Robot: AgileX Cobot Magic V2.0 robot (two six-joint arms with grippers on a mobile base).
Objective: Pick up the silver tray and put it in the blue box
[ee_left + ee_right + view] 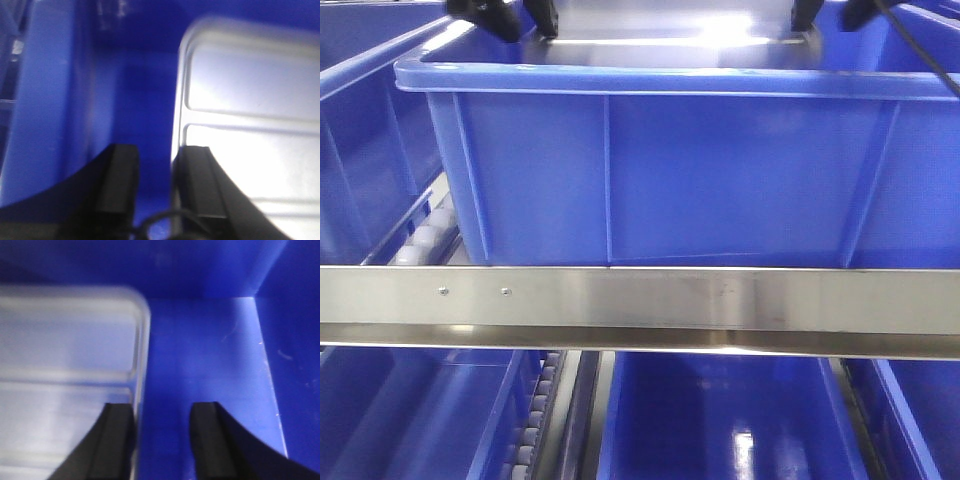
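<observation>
Two grippers, left [155, 185] and right [162, 437], straddle tray [250, 130] ends, fingers apart.
Box [700, 170] walls flank it; rail [640, 300] in front; tray seemingly lies crosswise.

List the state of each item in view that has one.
silver tray: inside the blue box, an arm at each end
blue box: upright on the shelf, open-topped
left gripper: open, straddling the tray rim
right gripper: open, straddling the tray rim

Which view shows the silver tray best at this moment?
The left wrist view: the silver tray fills the right side, rim, rounded corner and ridge visible. The right wrist view shows a blurrier corner. The front view shows only a bright sliver above the blue box lip.
</observation>
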